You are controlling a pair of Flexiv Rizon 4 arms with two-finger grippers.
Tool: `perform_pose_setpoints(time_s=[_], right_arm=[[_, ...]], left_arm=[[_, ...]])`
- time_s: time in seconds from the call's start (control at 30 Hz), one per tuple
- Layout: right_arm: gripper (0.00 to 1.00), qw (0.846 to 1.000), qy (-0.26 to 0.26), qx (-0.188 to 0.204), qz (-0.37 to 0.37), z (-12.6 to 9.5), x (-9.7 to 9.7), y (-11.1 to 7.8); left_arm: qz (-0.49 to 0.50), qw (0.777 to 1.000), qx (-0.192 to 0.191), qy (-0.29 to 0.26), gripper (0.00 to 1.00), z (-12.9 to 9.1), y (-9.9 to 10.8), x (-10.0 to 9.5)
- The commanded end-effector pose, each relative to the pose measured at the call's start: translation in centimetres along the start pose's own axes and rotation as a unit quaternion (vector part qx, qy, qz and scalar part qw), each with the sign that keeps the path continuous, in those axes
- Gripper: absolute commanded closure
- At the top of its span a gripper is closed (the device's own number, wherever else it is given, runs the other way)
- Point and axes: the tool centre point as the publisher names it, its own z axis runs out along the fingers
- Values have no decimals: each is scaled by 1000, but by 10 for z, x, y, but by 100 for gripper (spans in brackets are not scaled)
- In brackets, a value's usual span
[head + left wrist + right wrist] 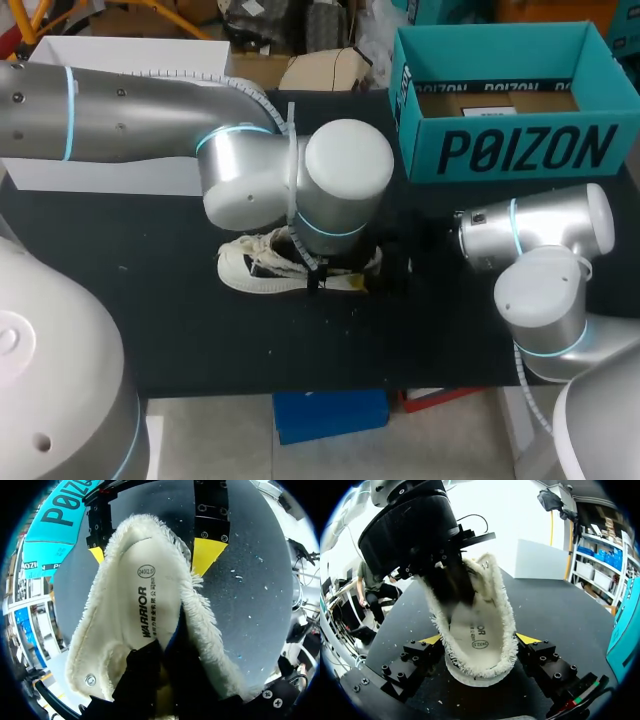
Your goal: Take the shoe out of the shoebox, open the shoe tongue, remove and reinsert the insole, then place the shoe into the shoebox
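**Q:** Where is the insole (145,605)?
**A:** It is inside the shoe (255,268). It is white and plain-edged, with its printed face turned towards both wrist cameras. It does not show in the head view, where the arms cover it.

**Q:** What is the state of the left gripper (162,667)?
**A:** It is clamped on one end of the insole, with its dark fingers pressed on the insole from two sides. Its yellow tips are hidden.

**Q:** And the right gripper (479,639)?
**A:** It is spread wide. The opposite end of the insole, the end with the round stamp, sits between its fingers. One yellow fingertip (526,638) stands at each side, right at the shoe's fleece fringe.

**Q:** Where is the shoe?
**A:** It stands upright on its sole near the middle of the table, its heel end partly under the left arm (130,110). It is white with loose laces.

**Q:** Where is the shoebox (520,150)?
**A:** It is teal, open-topped, and stands at the far right of the table, well apart from the shoe. The right arm (540,240) comes in just in front of it.
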Motion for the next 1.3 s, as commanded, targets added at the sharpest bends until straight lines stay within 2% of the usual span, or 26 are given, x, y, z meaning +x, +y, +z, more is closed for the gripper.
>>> perform_pose_setpoints(time_s=[0.03,0.2,0.6,0.8,0.93,1.03,1.1,1.13,1.3], right_arm=[[100,1000,0,1,0,2,-1,-3],[100,1000,0,1,0,2,-1,-3],[100,1000,0,1,0,2,-1,-3],[100,1000,0,1,0,2,-1,-3],[100,1000,0,1,0,2,-1,-3],[100,1000,0,1,0,2,-1,-3],[100,1000,0,1,0,2,-1,-3],[100,1000,0,1,0,2,-1,-3],[100,1000,0,1,0,2,-1,-3]], left_arm=[[3,1000,13,17,100,-10,7,1],[-9,999,34,28,100,-22,10,5],[-28,998,54,28,100,-39,16,9],[-26,997,66,16,100,-48,16,7],[-19,997,72,4,100,-45,9,1],[-29,995,90,-26,100,-45,8,-3],[-21,993,107,-37,88,-46,6,-4],[-15,993,111,-42,79,-47,5,-4],[9,990,135,-42,68,-40,-3,0]])
